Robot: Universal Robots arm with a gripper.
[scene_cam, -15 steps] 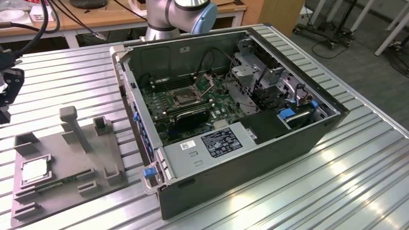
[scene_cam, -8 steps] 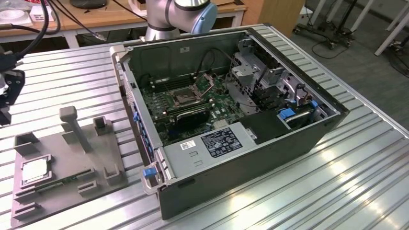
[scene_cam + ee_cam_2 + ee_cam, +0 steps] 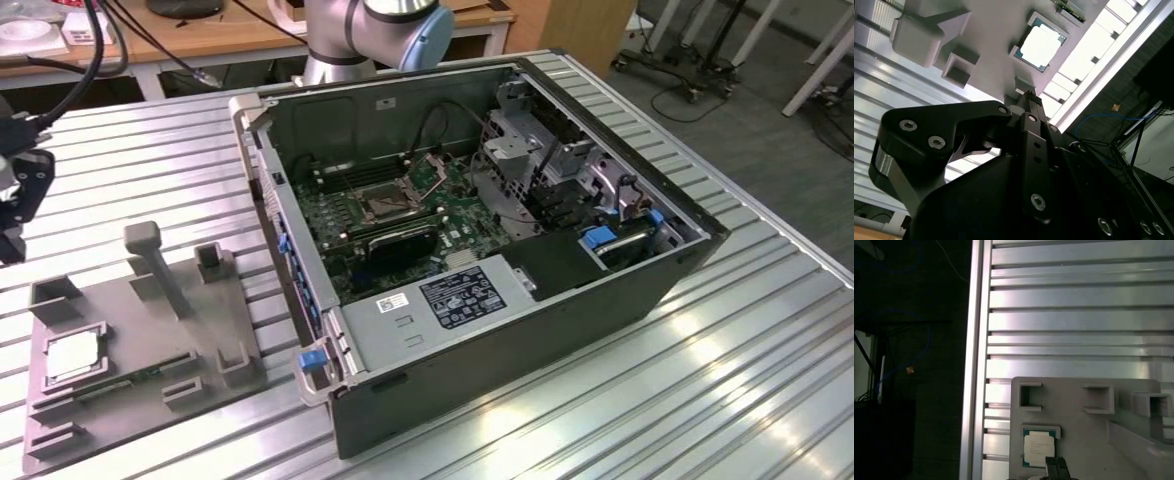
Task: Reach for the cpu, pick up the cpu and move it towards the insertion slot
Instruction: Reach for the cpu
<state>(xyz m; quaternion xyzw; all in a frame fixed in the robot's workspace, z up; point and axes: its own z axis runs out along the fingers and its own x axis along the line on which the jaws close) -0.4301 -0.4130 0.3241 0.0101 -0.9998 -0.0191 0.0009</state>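
**Exterior view.** The gripper [image 3: 11, 240] hangs over the slotted aluminium table [image 3: 747, 380] at 9 o'clock of the scene, well apart from the open computer case [image 3: 534, 330]. The cpu [image 3: 74, 356] lies flat, silvery top up, in a square recess of the grey fixture plate [image 3: 160, 345]. It is at 8 o'clock from the case and at about 5 o'clock from the gripper. A narrow green circuit strip [image 3: 114, 385] lies on the same plate just beside the cpu, at its 4 o'clock. The insertion slot [image 3: 387, 206], a metal-framed square with a dark centre, sits on the green circuit board [image 3: 467, 195] inside the case, at 3 o'clock from the gripper.

**First wrist view.** The jaws are pressed together and pinch nothing. Only a hairline separates the fingertips [image 3: 1050, 470], which hang over the plate close by one edge of the cpu. Contact with the chip is not visible.
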